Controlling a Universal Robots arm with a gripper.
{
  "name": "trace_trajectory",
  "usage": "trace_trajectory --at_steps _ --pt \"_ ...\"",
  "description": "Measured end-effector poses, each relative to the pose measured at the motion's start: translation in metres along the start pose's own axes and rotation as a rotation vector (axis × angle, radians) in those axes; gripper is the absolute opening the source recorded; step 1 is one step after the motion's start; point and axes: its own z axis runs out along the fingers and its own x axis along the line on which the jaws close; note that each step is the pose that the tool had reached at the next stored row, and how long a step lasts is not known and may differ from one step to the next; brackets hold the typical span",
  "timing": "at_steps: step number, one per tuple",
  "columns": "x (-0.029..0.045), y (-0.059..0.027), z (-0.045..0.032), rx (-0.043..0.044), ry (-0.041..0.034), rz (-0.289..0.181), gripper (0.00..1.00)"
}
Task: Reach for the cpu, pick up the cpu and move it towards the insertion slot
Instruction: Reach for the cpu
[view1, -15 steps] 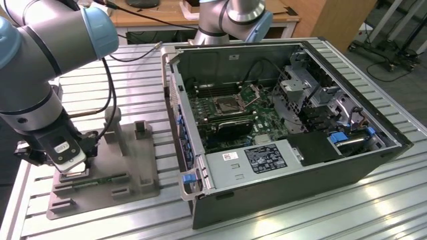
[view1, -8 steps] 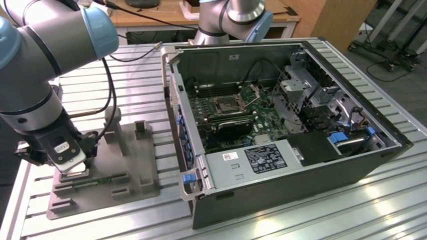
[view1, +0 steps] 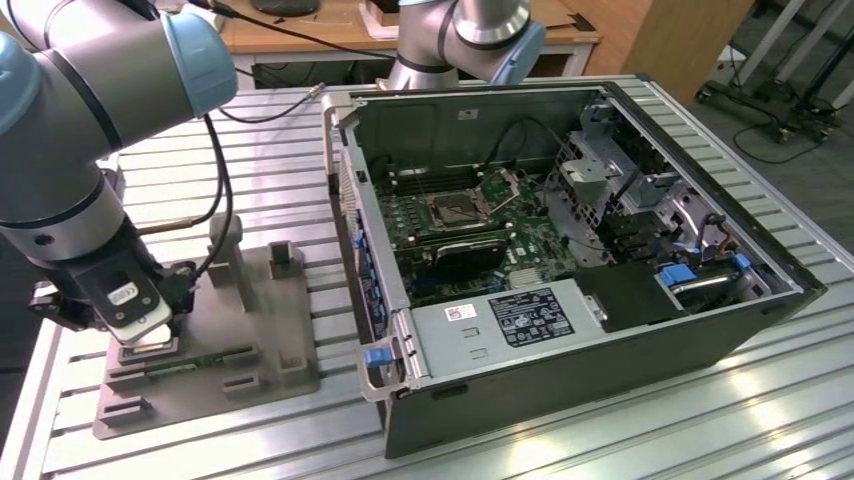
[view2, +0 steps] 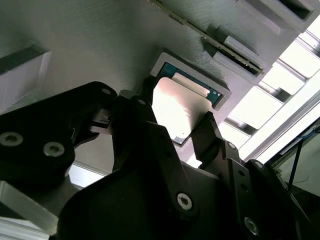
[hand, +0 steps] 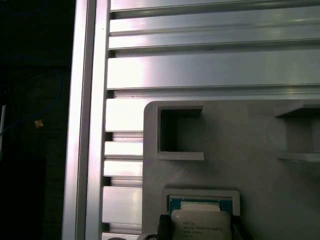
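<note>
The cpu (view2: 175, 102), a small square chip with a silvery top, lies in a raised nest on the grey plastic tray (view1: 274, 335) at the exterior view's left. My gripper (view1: 144, 345) is lowered over that nest. In the second wrist view my gripper (view2: 177, 115) straddles the chip, one dark finger (view2: 145, 107) against one edge and the other against the opposite edge. The first wrist view shows the cpu (hand: 200, 225) seated inside its teal-edged nest. The insertion slot (view1: 454, 208) sits on the green board inside the open computer case, its metal flap raised.
The open computer case (view1: 574, 330) fills the exterior view's right half on a ribbed aluminium table (view1: 747, 420). A narrow green memory stick (view1: 200, 358) lies in the tray near my gripper. Upright tray posts (view1: 280, 258) stand behind it. A second arm's base (view1: 461, 45) stands at the back.
</note>
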Motion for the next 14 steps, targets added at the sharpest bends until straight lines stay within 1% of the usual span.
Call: trace_trajectory --at_steps 14 --pt "0.0 0.0001 -0.0034 0.0 0.0 0.0 0.54"
